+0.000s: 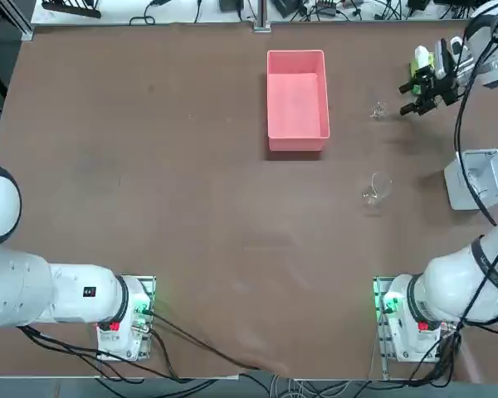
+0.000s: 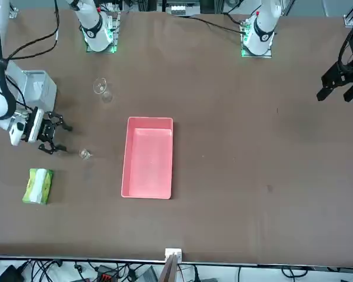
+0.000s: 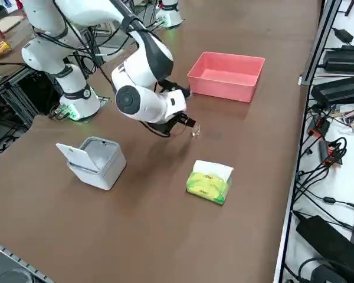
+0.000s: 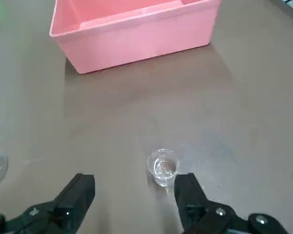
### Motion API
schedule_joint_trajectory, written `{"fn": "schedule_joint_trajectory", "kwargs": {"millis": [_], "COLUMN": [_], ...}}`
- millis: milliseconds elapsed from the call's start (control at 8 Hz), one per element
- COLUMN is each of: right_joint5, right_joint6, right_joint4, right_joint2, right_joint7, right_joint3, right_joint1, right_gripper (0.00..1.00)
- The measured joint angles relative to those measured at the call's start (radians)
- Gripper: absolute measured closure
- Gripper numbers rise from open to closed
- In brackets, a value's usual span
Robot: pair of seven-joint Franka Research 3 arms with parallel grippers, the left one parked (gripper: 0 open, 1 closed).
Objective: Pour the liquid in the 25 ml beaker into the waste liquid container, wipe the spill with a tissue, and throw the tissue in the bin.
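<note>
right gripper (image 4: 134, 192): hanging low over the table, fingers spread wide, gripping nothing
25 ml beaker (image 4: 163, 167): sitting upright just ahead of one fingertip (not touching, far as I can see)
waste liquid container (image 4: 136, 36): sitting beyond the beaker

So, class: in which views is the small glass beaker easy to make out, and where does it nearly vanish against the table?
Right wrist view: the 25 ml beaker is clear, with a soft shadow, just ahead of the open right gripper. Top view: only a faint glint. Front view: a pale speck. Right side view: barely visible.
</note>
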Motion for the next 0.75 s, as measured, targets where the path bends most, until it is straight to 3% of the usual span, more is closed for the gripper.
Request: {"fn": "schedule_joint_trajectory", "kwargs": {"millis": [750], "right_joint5": [0.088], "right_joint6": [-0.064], "right_joint4": [0.155], "right_joint2": [0.186], "right_joint7": [-0.175], "right_joint3": [0.0], "right_joint1": [-0.025], "right_gripper": [0.0]}}
